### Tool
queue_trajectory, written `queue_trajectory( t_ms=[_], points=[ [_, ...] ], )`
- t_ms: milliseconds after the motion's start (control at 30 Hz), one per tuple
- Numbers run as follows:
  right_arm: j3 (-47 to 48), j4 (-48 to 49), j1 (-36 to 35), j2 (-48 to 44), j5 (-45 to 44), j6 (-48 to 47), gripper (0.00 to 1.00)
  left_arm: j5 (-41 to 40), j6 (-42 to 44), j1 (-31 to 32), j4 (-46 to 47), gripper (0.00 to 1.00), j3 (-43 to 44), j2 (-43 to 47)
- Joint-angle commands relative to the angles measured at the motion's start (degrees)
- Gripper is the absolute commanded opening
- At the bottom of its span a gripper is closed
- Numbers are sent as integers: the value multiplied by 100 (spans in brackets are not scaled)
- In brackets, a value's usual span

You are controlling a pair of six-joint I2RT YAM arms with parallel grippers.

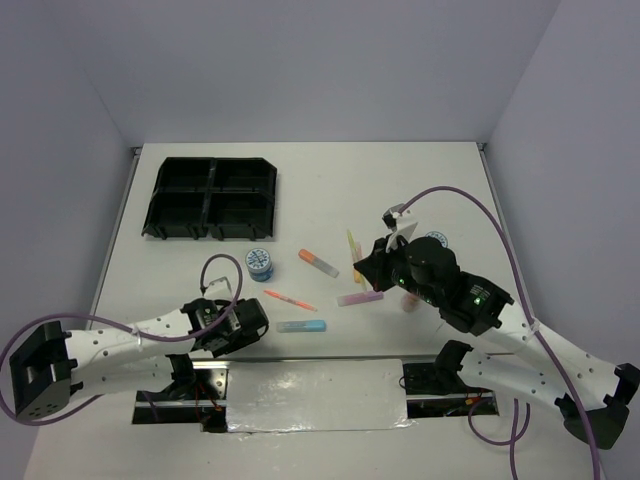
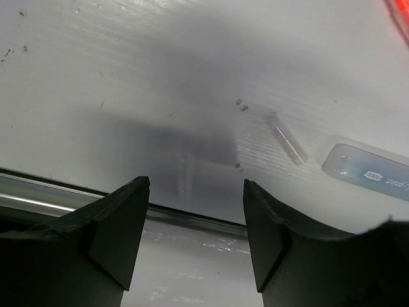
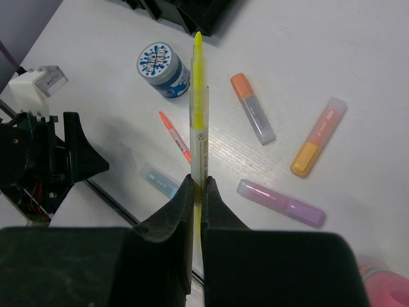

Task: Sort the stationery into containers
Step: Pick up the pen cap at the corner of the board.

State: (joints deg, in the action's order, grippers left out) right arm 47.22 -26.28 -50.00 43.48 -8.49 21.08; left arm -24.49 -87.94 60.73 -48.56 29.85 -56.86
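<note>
My right gripper [image 3: 198, 184] is shut on a thin yellow pen [image 3: 199, 109] and holds it above the table; in the top view the gripper [image 1: 366, 268] is right of centre with the pen [image 1: 352, 243] sticking out. Below it lie a blue-white jar, two orange highlighters [image 3: 252, 117] [image 3: 318, 137], a purple highlighter [image 3: 281, 203], a pink pen [image 3: 174, 135] and a blue highlighter [image 3: 160, 180]. My left gripper [image 2: 196, 192] is open and empty, low over the table's near edge, left of the blue highlighter [image 2: 367, 173]. The black tray [image 1: 210, 195] is far left.
A second jar shows partly behind the right arm. A pink-capped bottle [image 3: 383, 288] sits at the lower right corner of the right wrist view. A metal strip [image 1: 300, 385] runs along the near edge between the arm bases.
</note>
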Motion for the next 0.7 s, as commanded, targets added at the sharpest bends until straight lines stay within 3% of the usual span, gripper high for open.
queue_trajectory(
  t_ms=[0,533,667],
  points=[
    [-64,194,-36,2,49,-87,0,15,-276,79,22,71,-75,-71],
    [-2,282,-36,239,199,-95,0,-38,-329,79,162,58,-225,-290],
    [15,299,-36,257,243,-95,0,14,-311,79,197,49,-277,-343]
  ],
)
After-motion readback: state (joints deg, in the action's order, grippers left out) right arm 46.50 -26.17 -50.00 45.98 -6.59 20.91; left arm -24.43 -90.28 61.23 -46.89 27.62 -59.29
